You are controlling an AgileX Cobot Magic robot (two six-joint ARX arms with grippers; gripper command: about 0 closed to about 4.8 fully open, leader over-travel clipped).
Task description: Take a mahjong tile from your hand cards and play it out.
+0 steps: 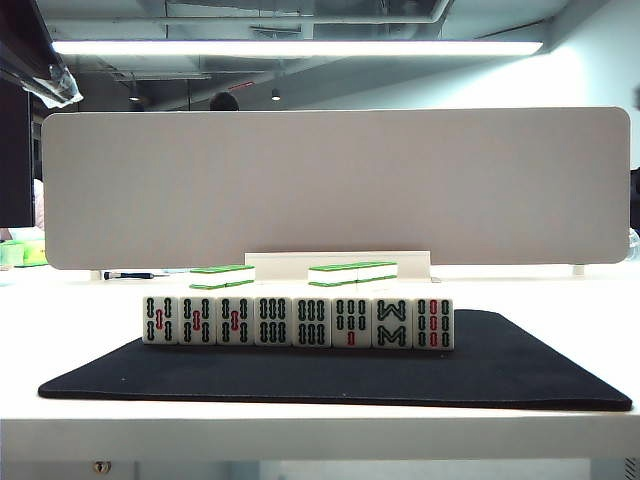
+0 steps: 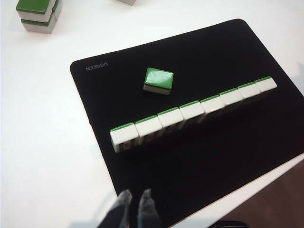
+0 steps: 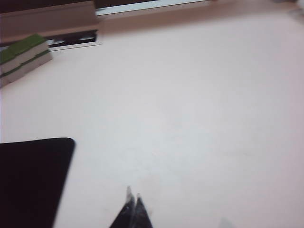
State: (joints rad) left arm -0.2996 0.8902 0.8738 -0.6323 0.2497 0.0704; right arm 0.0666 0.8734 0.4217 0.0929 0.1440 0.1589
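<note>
The hand cards (image 1: 297, 322) stand upright in a row of several white tiles on the black mat (image 1: 520, 375), bamboo faces toward the exterior view. In the left wrist view the hand cards (image 2: 192, 110) show their green top edges. Behind the row, one mahjong tile (image 2: 158, 80) lies flat on the mat (image 2: 213, 156), green back up, face hidden. My left gripper (image 2: 135, 198) hovers by the mat's near corner, fingers nearly together, holding nothing. My right gripper (image 3: 133, 198) is shut and empty over bare table beside the mat's corner (image 3: 28, 180). Of my arms, only the left shows in the exterior view.
Stacks of green-backed tiles (image 1: 222, 276) (image 1: 352, 272) sit behind the mat by a white stand (image 1: 338, 262). One stack (image 2: 38, 14) shows in the left wrist view and another stack (image 3: 23, 59) in the right wrist view. A grey panel (image 1: 340, 185) closes the far side.
</note>
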